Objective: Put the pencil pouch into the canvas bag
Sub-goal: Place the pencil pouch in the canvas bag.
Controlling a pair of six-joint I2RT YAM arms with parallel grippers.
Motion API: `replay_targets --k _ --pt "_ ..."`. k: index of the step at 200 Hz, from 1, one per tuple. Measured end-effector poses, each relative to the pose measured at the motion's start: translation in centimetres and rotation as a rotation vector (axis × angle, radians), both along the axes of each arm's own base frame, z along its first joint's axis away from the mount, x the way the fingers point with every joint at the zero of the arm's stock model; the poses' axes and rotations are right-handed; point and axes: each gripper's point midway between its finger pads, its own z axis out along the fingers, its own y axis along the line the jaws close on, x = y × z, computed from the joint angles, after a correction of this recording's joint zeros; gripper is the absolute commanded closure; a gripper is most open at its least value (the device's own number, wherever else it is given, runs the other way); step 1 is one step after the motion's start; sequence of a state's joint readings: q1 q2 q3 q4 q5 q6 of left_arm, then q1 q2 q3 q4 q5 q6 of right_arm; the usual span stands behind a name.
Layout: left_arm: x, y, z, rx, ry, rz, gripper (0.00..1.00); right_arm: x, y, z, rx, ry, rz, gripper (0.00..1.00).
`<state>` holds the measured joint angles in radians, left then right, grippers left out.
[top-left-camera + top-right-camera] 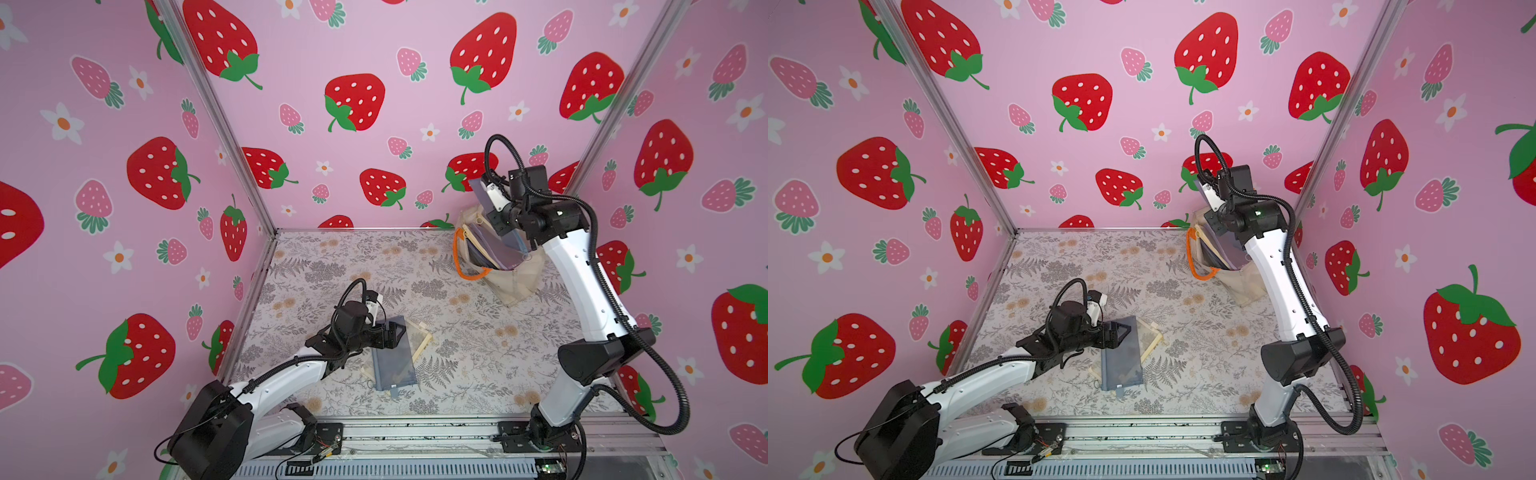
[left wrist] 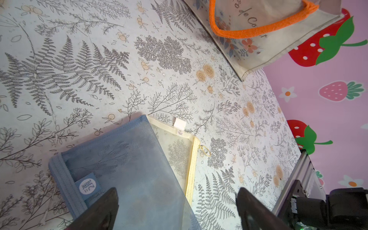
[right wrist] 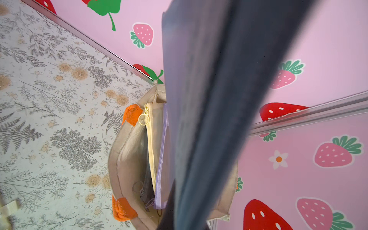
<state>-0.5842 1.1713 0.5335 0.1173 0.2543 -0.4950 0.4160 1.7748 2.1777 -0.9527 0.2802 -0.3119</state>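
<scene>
The cream canvas bag (image 1: 519, 286) (image 1: 1246, 286) with orange handles stands at the back right, its mouth open. My right gripper (image 1: 500, 224) (image 1: 1223, 220) hangs above that mouth, shut on a dark blue-grey mesh pencil pouch (image 1: 515, 245) (image 3: 209, 119). The pouch hangs down into the bag's opening (image 3: 129, 155) and hides the fingers in the right wrist view. My left gripper (image 1: 395, 332) (image 2: 178, 199) is open low over a light blue mesh pouch (image 1: 392, 365) (image 2: 129, 169) lying on the table. One finger (image 2: 109, 203) is above that pouch, the other over bare table.
A clear pouch with yellow trim (image 1: 419, 340) (image 2: 179, 151) lies partly under the light blue one. Inside the bag stand a yellow-zipped pouch (image 3: 150, 143) and a purple-edged pouch (image 3: 161, 151). Pink strawberry walls close the table on three sides; a metal rail (image 1: 415, 432) runs along the front.
</scene>
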Motion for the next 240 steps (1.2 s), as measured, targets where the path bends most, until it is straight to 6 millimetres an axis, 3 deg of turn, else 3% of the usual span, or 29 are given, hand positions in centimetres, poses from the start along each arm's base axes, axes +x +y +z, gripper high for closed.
replay_targets --k 66,94,196,240 --pt "0.2 0.6 0.4 -0.023 -0.020 0.016 0.05 3.6 -0.8 -7.6 -0.108 0.143 -0.049 1.00" --pt "0.4 1.1 0.1 -0.023 -0.014 0.028 0.06 4.6 -1.3 -9.8 -0.156 0.179 -0.062 1.00" --pt "0.9 1.7 -0.1 -0.039 -0.010 0.045 0.05 5.9 -2.4 -12.7 -0.214 0.210 -0.097 1.00" --pt "0.9 1.8 -0.2 -0.043 -0.010 0.047 0.06 6.0 -3.0 -13.0 -0.241 0.211 -0.111 1.00"
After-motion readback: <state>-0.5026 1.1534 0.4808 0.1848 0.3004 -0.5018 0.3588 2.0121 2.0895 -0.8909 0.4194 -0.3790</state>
